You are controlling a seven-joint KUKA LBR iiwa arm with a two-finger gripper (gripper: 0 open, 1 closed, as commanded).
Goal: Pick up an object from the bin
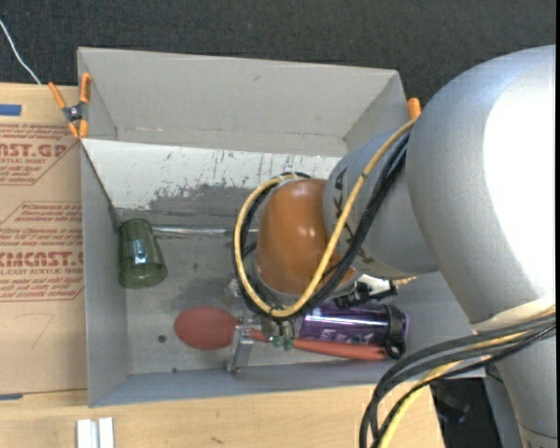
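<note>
My gripper [241, 340] reaches down near the bin's front wall, just below the arm's orange cover. It stands right beside the right end of the red oval head of a spoon-like tool [201, 328] lying on the bin floor. Whether it touches the tool I cannot tell. To the right of the gripper lies a purple cylinder with a black cap [351, 324]. The tool's red handle [343, 349] lies along the cylinder's front side, running past the gripper.
A green translucent cup [140, 253] lies on its side at the bin's left wall, well apart from the gripper. The arm and its looped cables cover the right half of the bin. Bare floor shows in the middle left.
</note>
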